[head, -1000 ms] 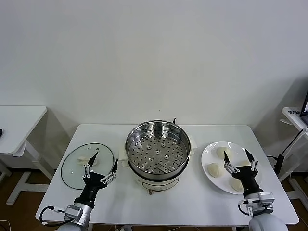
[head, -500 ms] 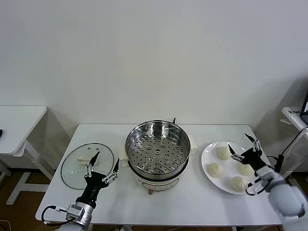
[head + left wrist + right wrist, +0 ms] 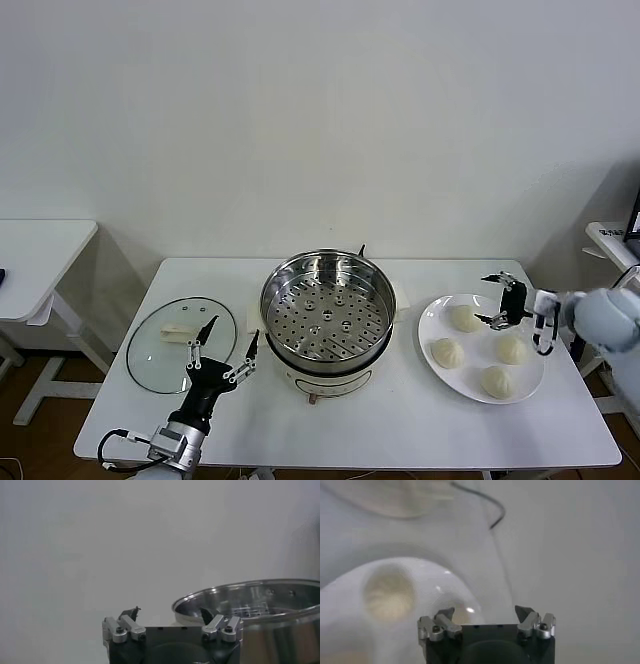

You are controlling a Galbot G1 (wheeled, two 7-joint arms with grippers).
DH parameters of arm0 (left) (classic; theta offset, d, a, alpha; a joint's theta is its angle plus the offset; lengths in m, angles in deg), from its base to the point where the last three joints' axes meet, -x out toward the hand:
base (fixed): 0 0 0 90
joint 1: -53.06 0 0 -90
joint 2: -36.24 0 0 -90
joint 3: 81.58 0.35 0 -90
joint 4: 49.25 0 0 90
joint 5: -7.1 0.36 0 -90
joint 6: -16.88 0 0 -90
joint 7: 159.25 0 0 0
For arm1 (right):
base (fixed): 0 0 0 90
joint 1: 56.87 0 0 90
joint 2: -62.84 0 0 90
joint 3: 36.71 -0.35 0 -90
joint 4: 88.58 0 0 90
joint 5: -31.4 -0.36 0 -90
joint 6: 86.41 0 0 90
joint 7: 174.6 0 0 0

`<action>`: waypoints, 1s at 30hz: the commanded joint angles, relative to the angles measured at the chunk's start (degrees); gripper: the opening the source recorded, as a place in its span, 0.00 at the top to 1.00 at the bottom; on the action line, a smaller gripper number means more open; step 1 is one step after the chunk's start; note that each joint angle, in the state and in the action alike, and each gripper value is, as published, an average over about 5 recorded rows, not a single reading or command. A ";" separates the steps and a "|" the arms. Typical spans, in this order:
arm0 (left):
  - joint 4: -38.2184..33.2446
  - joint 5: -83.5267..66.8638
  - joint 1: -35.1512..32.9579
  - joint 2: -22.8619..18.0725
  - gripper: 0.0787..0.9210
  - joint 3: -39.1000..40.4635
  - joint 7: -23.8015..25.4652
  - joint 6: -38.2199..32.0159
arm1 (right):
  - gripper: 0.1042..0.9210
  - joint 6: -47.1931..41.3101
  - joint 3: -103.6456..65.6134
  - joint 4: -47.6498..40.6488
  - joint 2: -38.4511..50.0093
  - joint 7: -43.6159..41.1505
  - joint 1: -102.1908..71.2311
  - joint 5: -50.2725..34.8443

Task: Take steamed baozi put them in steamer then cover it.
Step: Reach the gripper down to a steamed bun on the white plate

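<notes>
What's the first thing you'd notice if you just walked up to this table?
The big shiny steamer in the middle of the table, empty, with holes all over its tray. To its right sits a white plate with four buns, and the right pincer hovers open just above them. On the left lies the glass lid, with the left pincer open near the table's front edge, between lid and steamer.

Lid [image 3: 182, 345] left of steamer [image 3: 327, 308]; baozi [image 3: 464, 318] right.
</notes>
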 commanded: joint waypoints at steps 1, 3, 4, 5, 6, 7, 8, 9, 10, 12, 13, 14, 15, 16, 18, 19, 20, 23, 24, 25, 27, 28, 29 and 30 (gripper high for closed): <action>-0.11 0.80 -0.12 -0.16 0.12 0.89 -0.26 -0.29 | 0.12 0.72 30.83 -15.51 -0.65 -21.72 32.47 5.32; -0.05 0.84 -0.08 -0.19 0.12 0.83 -0.30 -0.28 | 0.12 1.48 32.62 -18.30 -3.24 -23.33 34.34 7.00; 0.02 0.86 -0.04 -0.21 0.12 0.80 -0.32 -0.28 | 0.12 1.82 33.20 -19.70 -4.48 -23.99 34.95 7.55; 0.13 0.88 0.01 -0.23 0.12 0.77 -0.33 -0.29 | 0.12 2.05 33.67 -21.06 -5.74 -24.52 35.43 7.94; 0.24 0.90 0.04 -0.26 0.12 0.74 -0.33 -0.31 | 0.12 2.25 33.94 -22.39 -6.98 -24.82 35.64 8.26; 0.37 0.92 0.08 -0.29 0.12 0.72 -0.32 -0.31 | 0.12 2.43 33.97 -23.74 -8.06 -24.95 35.69 8.55; 0.51 0.93 0.11 -0.31 0.12 0.69 -0.32 -0.31 | 0.12 2.63 33.88 -25.10 -9.31 -25.02 35.68 8.90; 0.63 0.94 0.14 -0.34 0.12 0.68 -0.32 -0.31 | 0.12 2.82 33.72 -26.28 -10.44 -25.00 35.63 9.27; 0.72 0.94 0.17 -0.36 0.12 0.67 -0.31 -0.31 | 0.12 3.02 33.52 -27.48 -11.59 -24.93 35.54 9.63; 0.82 0.94 0.24 -0.37 0.12 0.70 -0.34 -0.29 | 0.12 3.41 33.15 -29.63 -13.65 -24.73 35.31 10.26; 0.81 0.94 0.27 -0.38 0.12 0.70 -0.35 -0.28 | 0.12 3.59 32.98 -30.52 -14.55 -24.59 35.15 10.58; 0.78 0.93 0.29 -0.39 0.12 0.68 -0.35 -0.27 | 0.12 3.77 32.76 -31.39 -15.47 -24.43 34.92 10.91; 0.75 0.92 0.31 -0.40 0.12 0.66 -0.35 -0.26 | 0.12 3.94 32.53 -32.16 -16.26 -24.23 34.65 11.24; 0.73 0.91 0.31 -0.42 0.12 0.63 -0.35 -0.26 | 0.12 4.13 32.27 -32.89 -17.09 -23.94 34.31 11.53; 0.77 0.89 0.29 -0.43 0.12 0.55 -0.32 -0.29 | 0.12 4.40 31.51 -34.19 -18.51 -23.44 33.51 12.18; 0.84 0.89 0.28 -0.44 0.12 0.52 -0.31 -0.32 | 0.12 4.56 31.14 -34.85 -19.17 -23.12 33.14 12.56; 0.91 0.89 0.27 -0.45 0.12 0.48 -0.30 -0.36 | 0.12 4.76 30.72 -35.58 -19.85 -22.84 32.76 13.06; 1.04 0.91 0.19 -0.56 0.12 0.35 -0.27 -0.47 | 0.12 5.43 29.49 -37.61 -21.85 -22.03 31.87 14.76; 1.04 0.91 0.17 -0.63 0.12 0.27 -0.26 -0.51 | 0.12 5.77 28.79 -38.39 -22.62 -21.68 31.51 15.69; 1.02 0.91 0.15 -0.71 0.12 0.18 -0.24 -0.54 | 0.12 6.08 28.10 -39.02 -23.26 -21.34 31.19 16.56; 1.02 0.91 0.14 -0.89 0.12 -0.06 -0.21 -0.60 | 0.12 6.77 26.40 -40.26 -24.44 -20.67 30.46 18.53; 1.05 0.90 0.15 -0.98 0.12 -0.18 -0.20 -0.63 | 0.12 7.07 25.70 -40.72 -24.91 -20.35 30.17 19.38; 1.09 0.90 0.17 -1.05 0.12 -0.28 -0.19 -0.65 | 0.12 7.24 25.21 -41.05 -25.24 -20.07 29.95 19.89; 1.14 0.89 0.17 -1.12 0.12 -0.38 -0.17 -0.67 | 0.12 7.44 24.71 -41.37 -25.62 -19.76 29.73 20.43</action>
